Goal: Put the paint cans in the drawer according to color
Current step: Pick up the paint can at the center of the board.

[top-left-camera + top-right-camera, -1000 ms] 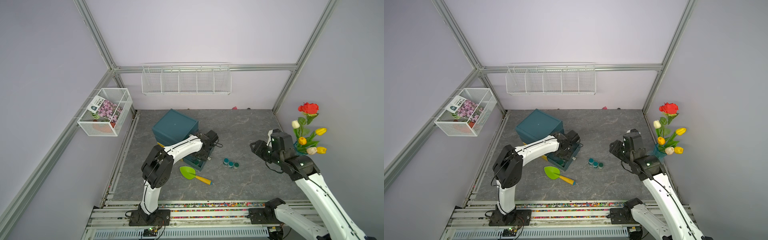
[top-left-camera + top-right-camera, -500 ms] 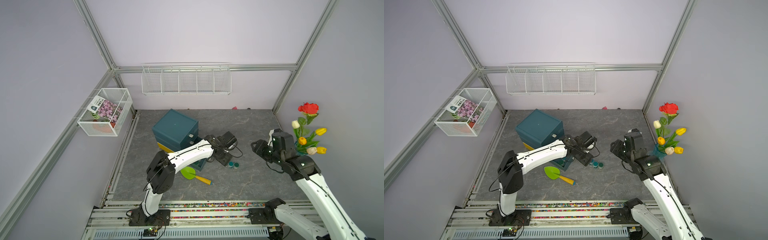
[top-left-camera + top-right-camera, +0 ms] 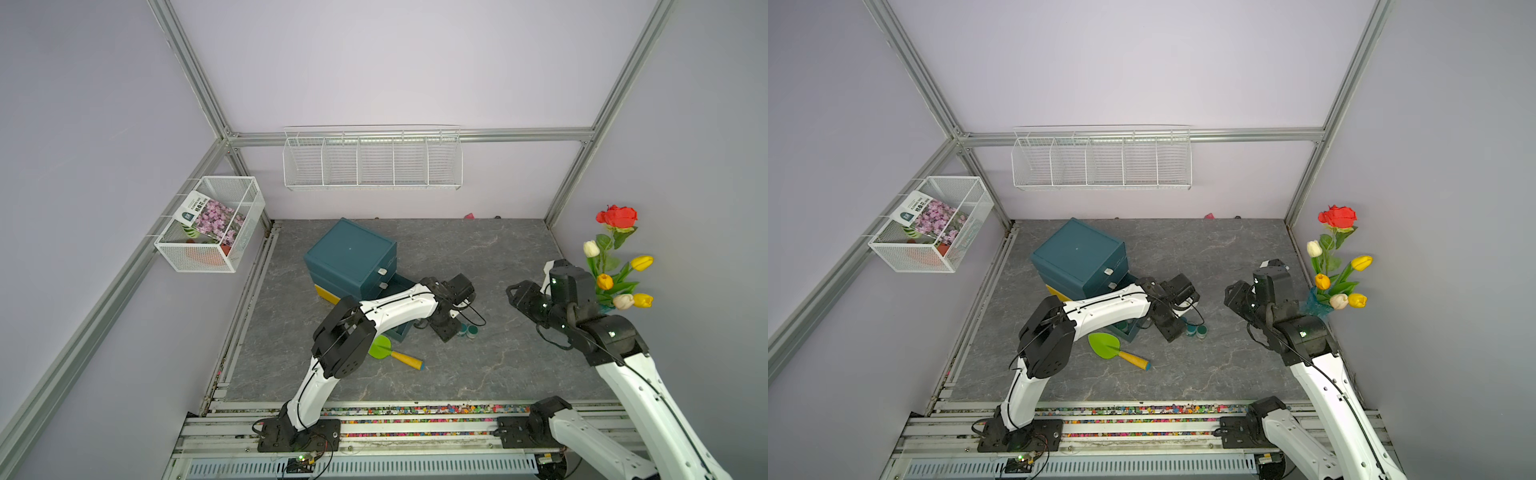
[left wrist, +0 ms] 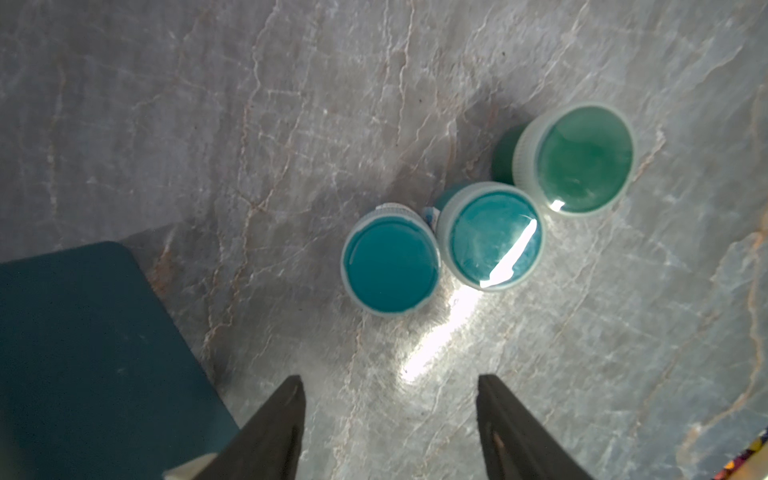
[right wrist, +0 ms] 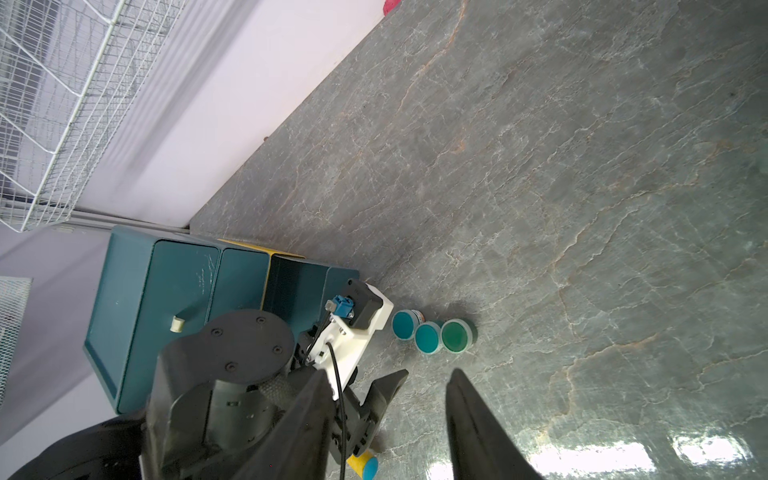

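Three paint cans (image 4: 494,237) stand close together in a row on the grey table (image 4: 249,124), just beside the open drawer (image 5: 291,282). The left wrist view shows two teal lids and one green. In both top views the left gripper (image 4: 388,386) hides one can. Its claw is spread wide and empty. The right gripper (image 5: 388,372) is likewise spread and empty.

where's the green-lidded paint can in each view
In a top view: green-lidded can, row end away from the drawer unit.
In a top view: green-lidded can, same place.
Left wrist: green-lidded can, end of the row.
Right wrist: green-lidded can, row's far end.
Landmark: middle can beside it.
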Action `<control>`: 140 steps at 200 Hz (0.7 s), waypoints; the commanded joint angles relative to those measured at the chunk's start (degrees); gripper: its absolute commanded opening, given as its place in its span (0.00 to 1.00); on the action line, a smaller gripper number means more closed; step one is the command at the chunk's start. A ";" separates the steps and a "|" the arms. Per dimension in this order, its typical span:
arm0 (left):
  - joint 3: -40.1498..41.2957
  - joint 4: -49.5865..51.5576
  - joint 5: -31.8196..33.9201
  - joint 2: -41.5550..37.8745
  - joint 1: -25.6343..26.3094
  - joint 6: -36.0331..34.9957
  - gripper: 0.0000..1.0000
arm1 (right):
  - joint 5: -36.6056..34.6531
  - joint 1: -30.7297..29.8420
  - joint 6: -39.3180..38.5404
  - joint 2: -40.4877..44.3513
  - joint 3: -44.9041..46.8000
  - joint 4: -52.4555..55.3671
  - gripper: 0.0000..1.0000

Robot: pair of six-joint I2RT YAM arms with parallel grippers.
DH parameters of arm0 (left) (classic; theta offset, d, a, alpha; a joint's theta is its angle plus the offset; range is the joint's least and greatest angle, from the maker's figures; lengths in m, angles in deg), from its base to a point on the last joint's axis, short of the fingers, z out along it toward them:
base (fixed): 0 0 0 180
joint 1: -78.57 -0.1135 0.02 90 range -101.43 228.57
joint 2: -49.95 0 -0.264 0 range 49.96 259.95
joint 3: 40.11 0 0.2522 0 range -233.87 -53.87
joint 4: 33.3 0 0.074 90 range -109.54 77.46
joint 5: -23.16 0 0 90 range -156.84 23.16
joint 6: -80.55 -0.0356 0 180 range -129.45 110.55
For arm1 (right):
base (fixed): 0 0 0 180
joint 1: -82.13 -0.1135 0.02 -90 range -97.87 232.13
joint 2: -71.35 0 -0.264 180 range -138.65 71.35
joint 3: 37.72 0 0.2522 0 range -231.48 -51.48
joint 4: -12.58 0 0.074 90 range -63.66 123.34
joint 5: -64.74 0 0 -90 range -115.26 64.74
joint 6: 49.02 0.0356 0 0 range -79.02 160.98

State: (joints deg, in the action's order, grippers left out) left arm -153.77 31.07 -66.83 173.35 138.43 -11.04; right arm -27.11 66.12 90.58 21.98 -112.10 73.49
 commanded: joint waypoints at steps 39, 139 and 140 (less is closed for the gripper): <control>-4.79 -4.68 3.30 5.27 0.48 1.40 0.69 | 0.53 0.81 -1.99 0.45 -2.14 2.56 0.47; -7.42 -6.41 0.39 7.47 0.35 2.10 0.50 | 1.06 1.77 -2.85 0.63 -2.75 4.27 0.47; -7.42 -6.40 0.37 7.48 0.35 2.15 0.50 | 1.10 1.73 -2.85 0.61 -2.75 4.27 0.47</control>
State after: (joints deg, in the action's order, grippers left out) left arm -159.26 25.78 -65.01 180.41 138.65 -9.29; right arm -26.67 67.36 88.88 22.03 -113.76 77.19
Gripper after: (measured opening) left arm 0.533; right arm 0.472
